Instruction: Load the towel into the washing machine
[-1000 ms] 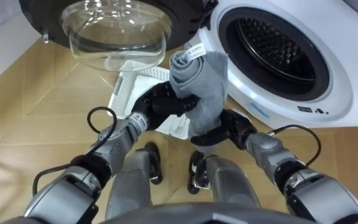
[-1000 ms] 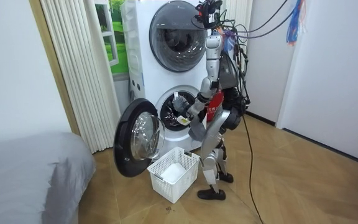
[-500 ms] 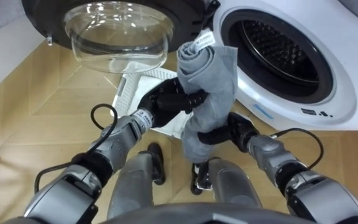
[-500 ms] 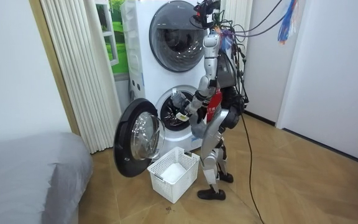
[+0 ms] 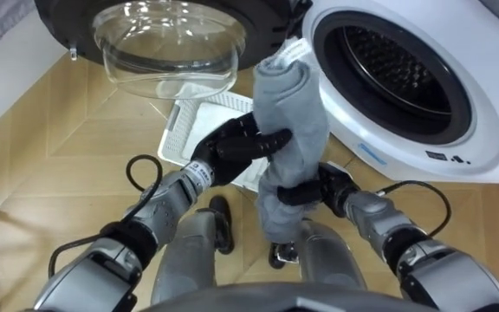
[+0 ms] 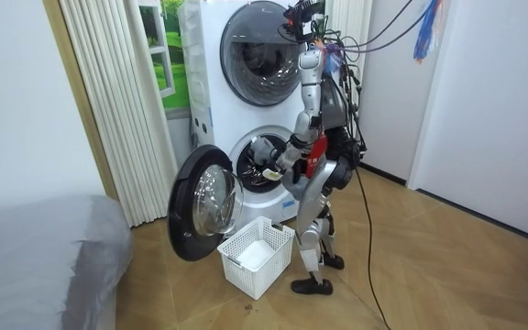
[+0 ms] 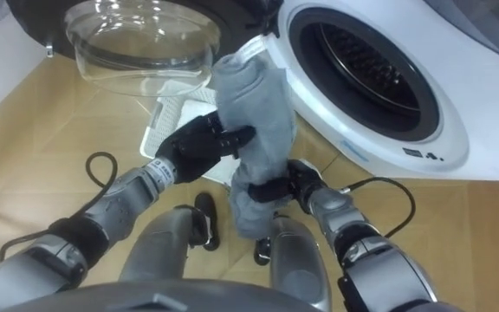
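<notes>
A grey towel point(image 5: 288, 108), bundled into an upright roll, hangs in front of the washing machine point(image 5: 483, 130), just left of its open drum point(image 5: 397, 69). My left hand point(image 5: 232, 146) is curled round the towel's middle from the left. Lower down, my right hand point(image 5: 312, 191) wraps its fingers round the towel's bottom part. In the right eye view the towel point(image 7: 254, 104) sits between the left hand point(image 7: 196, 143) and the right hand point(image 7: 280, 186). In the room view I stand facing the lower machine with the towel point(image 6: 269, 152) raised at its opening.
The round glass door point(image 5: 167, 43) stands swung open to my left. A white laundry basket point(image 5: 199, 130) sits on the wooden floor under my hands, also seen as the basket point(image 6: 255, 255) beside my feet. A grey bed point(image 6: 44, 261) fills the room view's lower left.
The towel has stayed about where it was. My right hand's fingers have closed round its lower part.
</notes>
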### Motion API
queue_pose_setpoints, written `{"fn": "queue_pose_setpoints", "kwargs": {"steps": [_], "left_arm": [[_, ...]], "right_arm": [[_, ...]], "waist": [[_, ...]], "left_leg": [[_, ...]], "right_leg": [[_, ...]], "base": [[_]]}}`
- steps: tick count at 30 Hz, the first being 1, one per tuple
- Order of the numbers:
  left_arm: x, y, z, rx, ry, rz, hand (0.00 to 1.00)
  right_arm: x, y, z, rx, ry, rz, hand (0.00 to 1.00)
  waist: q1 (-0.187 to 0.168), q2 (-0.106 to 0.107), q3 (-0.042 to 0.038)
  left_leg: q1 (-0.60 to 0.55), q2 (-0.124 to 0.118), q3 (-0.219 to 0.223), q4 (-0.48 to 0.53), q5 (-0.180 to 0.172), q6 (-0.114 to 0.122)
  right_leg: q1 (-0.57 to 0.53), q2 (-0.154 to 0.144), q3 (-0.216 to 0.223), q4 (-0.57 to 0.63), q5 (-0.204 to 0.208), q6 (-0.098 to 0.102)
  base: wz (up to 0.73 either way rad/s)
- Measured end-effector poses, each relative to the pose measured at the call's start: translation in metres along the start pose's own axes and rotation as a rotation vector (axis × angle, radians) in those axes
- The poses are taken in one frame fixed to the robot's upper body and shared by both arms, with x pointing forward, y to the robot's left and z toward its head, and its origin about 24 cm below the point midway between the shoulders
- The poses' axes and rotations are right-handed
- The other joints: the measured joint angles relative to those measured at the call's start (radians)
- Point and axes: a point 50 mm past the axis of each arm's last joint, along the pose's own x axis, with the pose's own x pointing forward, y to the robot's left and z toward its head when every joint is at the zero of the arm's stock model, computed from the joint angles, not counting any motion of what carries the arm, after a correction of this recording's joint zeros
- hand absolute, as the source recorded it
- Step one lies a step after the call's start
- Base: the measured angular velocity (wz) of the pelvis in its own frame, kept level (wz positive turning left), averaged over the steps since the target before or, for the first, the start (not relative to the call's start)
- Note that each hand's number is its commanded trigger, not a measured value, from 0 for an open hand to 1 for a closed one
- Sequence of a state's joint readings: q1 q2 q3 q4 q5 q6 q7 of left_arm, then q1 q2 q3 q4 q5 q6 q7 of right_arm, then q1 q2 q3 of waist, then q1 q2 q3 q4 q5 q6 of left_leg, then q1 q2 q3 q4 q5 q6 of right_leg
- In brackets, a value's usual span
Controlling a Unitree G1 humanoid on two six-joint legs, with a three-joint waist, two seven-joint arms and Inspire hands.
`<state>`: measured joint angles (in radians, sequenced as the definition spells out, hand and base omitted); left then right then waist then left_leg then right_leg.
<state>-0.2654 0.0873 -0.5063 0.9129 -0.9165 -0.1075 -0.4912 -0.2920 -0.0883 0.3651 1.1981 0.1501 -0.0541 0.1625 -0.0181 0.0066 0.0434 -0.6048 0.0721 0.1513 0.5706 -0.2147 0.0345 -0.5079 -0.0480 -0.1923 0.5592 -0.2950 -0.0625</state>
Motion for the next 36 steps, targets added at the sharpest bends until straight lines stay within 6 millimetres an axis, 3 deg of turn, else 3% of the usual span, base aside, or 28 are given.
{"fn": "queue_pose_setpoints", "kwargs": {"steps": [6,9,13,15,21,24,36], "left_arm": [[-0.003,0.006,0.001,0.000,-0.003,0.023,0.00],[-0.008,0.011,0.000,-0.011,-0.006,0.044,0.00],[-0.016,0.021,-0.001,-0.025,-0.017,0.095,0.00],[-0.024,0.029,-0.005,-0.061,-0.031,0.157,0.00],[-0.044,0.047,-0.019,-0.108,-0.024,0.318,0.00],[-0.045,0.049,-0.018,-0.110,-0.030,0.350,0.00],[-0.052,0.058,-0.019,-0.114,-0.002,0.437,0.00]], "right_arm": [[0.000,-0.002,0.000,0.013,-0.001,-0.024,1.00],[-0.002,-0.007,-0.001,0.069,-0.007,-0.051,1.00],[-0.003,-0.013,-0.003,0.162,-0.013,-0.076,1.00],[-0.004,-0.017,-0.006,0.253,-0.017,-0.095,1.00],[-0.009,-0.026,-0.022,0.463,0.003,-0.127,1.00],[-0.010,-0.028,-0.028,0.566,0.022,-0.130,1.00],[-0.012,-0.032,-0.033,0.844,0.033,-0.142,1.00]], "waist": [[0.010,0.003,0.0017],[0.033,0.016,0.0089],[0.054,0.022,0.0080],[0.053,0.023,0.0072],[0.060,0.023,0.0073],[0.057,0.021,0.0079],[0.052,0.015,0.0116]], "left_leg": [[0.000,0.000,0.001,-0.003,0.000,0.000],[-0.004,0.001,0.003,-0.002,0.000,0.000],[-0.006,-0.001,0.001,-0.004,0.000,0.000],[-0.006,-0.014,-0.017,-0.006,0.001,-0.001],[-0.003,-0.019,-0.027,-0.011,0.006,0.002],[0.005,-0.035,-0.031,-0.033,0.022,0.006],[-0.001,-0.041,-0.027,-0.022,0.027,0.010]], "right_leg": [[0.001,0.001,0.000,-0.005,0.000,0.000],[-0.002,0.001,0.000,-0.006,0.000,0.000],[-0.002,-0.001,-0.005,-0.004,-0.001,-0.001],[0.006,-0.002,-0.016,-0.006,-0.002,0.001],[0.014,-0.011,-0.031,-0.004,-0.004,0.002],[0.012,-0.026,-0.035,-0.003,-0.006,0.005],[-0.001,-0.037,-0.034,0.026,-0.011,0.005]], "base": [[-0.01],[0.00],[0.03],[0.17],[0.09],[0.11],[0.02]]}}
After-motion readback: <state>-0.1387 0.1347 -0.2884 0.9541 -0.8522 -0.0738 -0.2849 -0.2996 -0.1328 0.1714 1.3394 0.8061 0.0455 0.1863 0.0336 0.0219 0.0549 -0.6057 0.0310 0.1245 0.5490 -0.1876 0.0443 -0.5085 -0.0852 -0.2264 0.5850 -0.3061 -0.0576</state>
